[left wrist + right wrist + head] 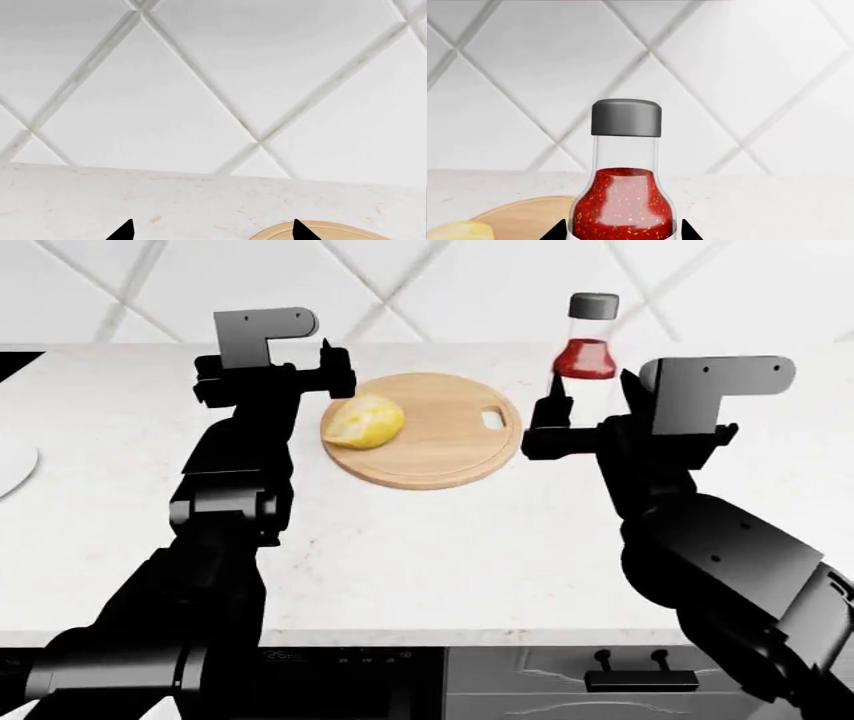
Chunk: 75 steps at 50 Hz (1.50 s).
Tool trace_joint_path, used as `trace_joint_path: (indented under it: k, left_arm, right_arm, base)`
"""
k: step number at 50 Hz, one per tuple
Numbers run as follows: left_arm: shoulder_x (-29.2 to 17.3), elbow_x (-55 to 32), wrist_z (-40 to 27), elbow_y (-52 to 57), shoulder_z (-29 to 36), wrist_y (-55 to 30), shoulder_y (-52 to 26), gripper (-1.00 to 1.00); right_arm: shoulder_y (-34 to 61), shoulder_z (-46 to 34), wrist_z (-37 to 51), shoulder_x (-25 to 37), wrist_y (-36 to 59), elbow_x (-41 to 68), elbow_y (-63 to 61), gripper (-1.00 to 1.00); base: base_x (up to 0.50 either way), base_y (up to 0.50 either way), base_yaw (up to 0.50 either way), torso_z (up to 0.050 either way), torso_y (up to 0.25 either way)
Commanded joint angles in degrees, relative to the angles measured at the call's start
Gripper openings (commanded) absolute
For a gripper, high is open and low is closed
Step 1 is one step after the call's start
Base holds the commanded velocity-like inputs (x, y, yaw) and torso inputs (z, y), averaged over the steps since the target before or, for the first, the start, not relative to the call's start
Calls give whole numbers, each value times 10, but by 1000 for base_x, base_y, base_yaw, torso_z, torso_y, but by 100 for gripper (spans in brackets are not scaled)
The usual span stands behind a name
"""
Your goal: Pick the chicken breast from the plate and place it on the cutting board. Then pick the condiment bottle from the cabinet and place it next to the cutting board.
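Chicken breast (364,422) rests on left part of cutting board (441,440) on white table (441,550), left end effector (339,372) open, empty, beside it; right end effector (585,408) clamps upright condiment bottle (587,340) just right of board, before tiled wall (427,280).

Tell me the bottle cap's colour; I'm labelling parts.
Dark grey cap on the condiment bottle, clearest in the right wrist view.

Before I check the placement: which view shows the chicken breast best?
The head view: the whole chicken breast lies on the cutting board. The right wrist view catches only its edge at the frame's corner; the left wrist view shows none.
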Motion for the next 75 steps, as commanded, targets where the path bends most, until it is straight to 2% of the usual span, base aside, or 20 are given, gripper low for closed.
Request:
trace_joint_path:
  k: [1,75]
  left_arm:
    - [0,0,1,0,0,0,0,100]
    - [0,0,2,0,2,1,1,100]
  right_arm:
    - [-15,0,-15,-9,-17,-32,18,-100]
    - [-72,-16,-88,-78,-123,-97,147,-100]
  base:
    - [0,0,0,0,0]
    - [0,0,0,0,0]
